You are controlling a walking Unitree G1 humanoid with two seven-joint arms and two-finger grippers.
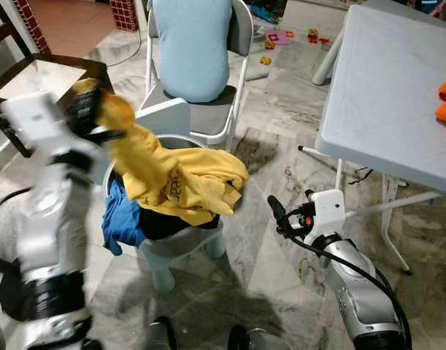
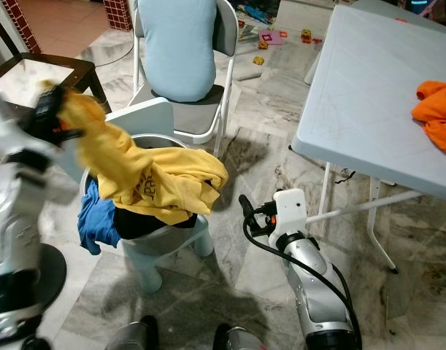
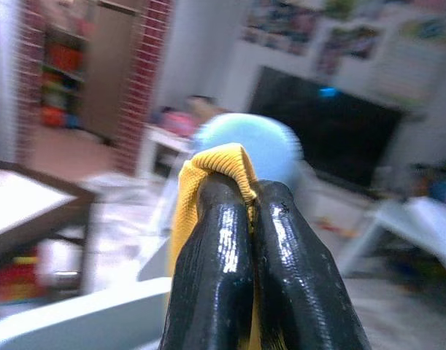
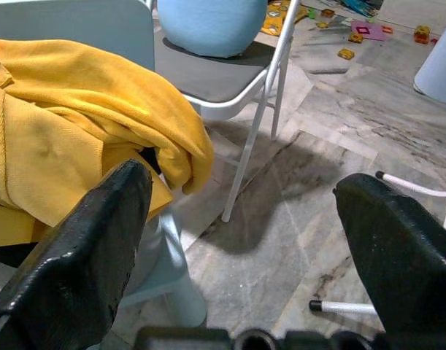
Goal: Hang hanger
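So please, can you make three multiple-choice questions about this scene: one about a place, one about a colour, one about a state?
1. Where does the orange cloth lie?
A. on the grey table
B. on the floor
C. on the folding chair

2. What colour is the garment that the left pincer holds?
A. blue
B. yellow
C. black

3. How is the right pincer?
A. shut on the shirt
B. shut on nothing
C. open

Answers:
1 A: the cloth rests at the table's far right edge.
2 B: the yellow shirt is pinched between the shut fingers and trails down to the basket.
3 C: its two fingers stand wide apart, nothing between them.
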